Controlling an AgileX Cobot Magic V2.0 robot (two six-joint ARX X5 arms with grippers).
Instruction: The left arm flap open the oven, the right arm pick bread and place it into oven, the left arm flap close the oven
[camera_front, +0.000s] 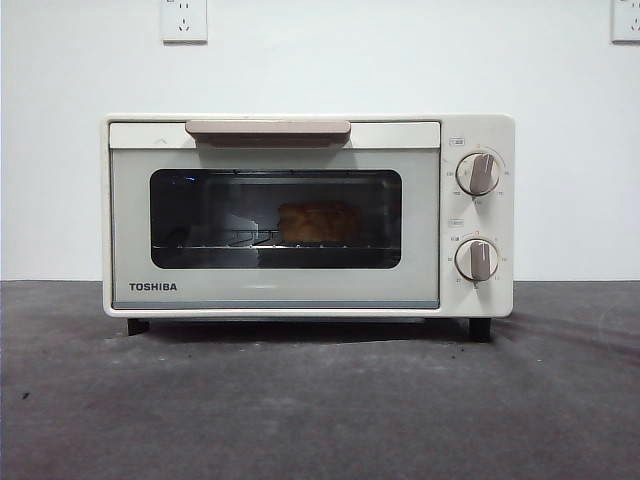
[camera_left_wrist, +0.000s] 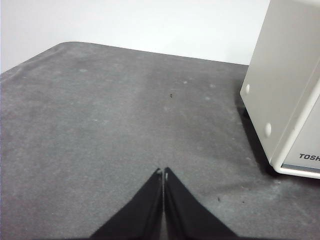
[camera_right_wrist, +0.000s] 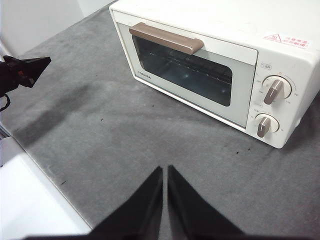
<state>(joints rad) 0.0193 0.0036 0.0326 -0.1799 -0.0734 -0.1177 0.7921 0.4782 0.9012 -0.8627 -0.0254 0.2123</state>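
Observation:
The cream-white oven (camera_front: 300, 215) stands on the grey table with its door shut, handle (camera_front: 268, 129) up at the top. Through the dark window I see the golden bread (camera_front: 318, 221) lying on the wire rack inside. In the left wrist view my left gripper (camera_left_wrist: 163, 172) hovers over bare table, shut and empty, off the oven's left side (camera_left_wrist: 285, 85). Seen from the right wrist, my right gripper (camera_right_wrist: 164, 170) is shut and empty, held above the table in front of the oven (camera_right_wrist: 210, 70). The left gripper (camera_right_wrist: 27, 67) also shows there, far off to the side. Neither arm shows in the front view.
Two knobs (camera_front: 478, 173) sit on the oven's right panel. The grey felt mat (camera_front: 320, 400) stretches in front of the oven. A white wall with sockets (camera_front: 184, 20) stands behind. The table's edge (camera_right_wrist: 45, 170) runs near the right gripper.

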